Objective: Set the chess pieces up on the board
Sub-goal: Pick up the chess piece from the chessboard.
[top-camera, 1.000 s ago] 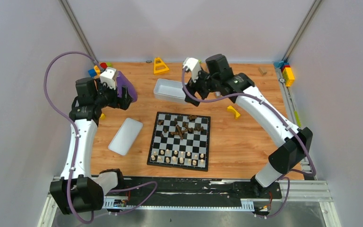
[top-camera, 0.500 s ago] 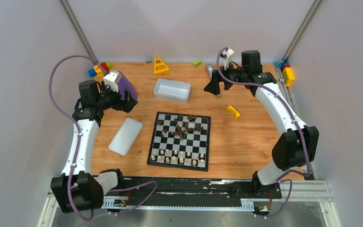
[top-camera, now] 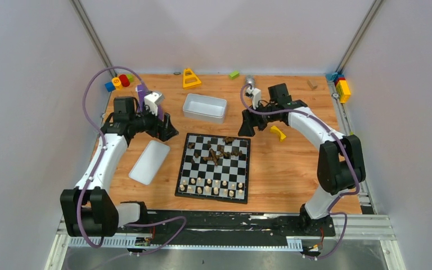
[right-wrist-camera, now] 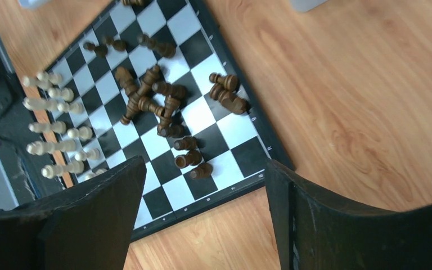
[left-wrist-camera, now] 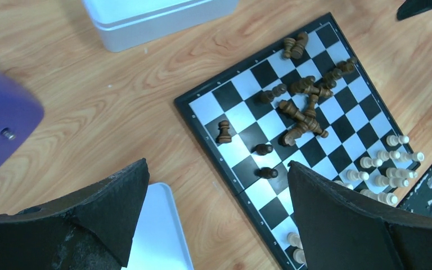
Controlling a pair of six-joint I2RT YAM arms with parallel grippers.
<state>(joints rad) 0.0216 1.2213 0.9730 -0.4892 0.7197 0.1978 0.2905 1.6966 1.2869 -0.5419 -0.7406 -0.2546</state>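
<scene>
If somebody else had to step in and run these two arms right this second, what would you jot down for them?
Left gripper: open, holding nothing, just off the board's far-left corner.
Right gripper: open, holding nothing, by the far-right corner.
Board: flat on the table between the arms.
Done: the pale pieces stand in two rows along the near edge.
Left: the dark pieces are strewn over the far half, most of them tipped over in a heap; they need standing up in rows along the far edge.
</scene>
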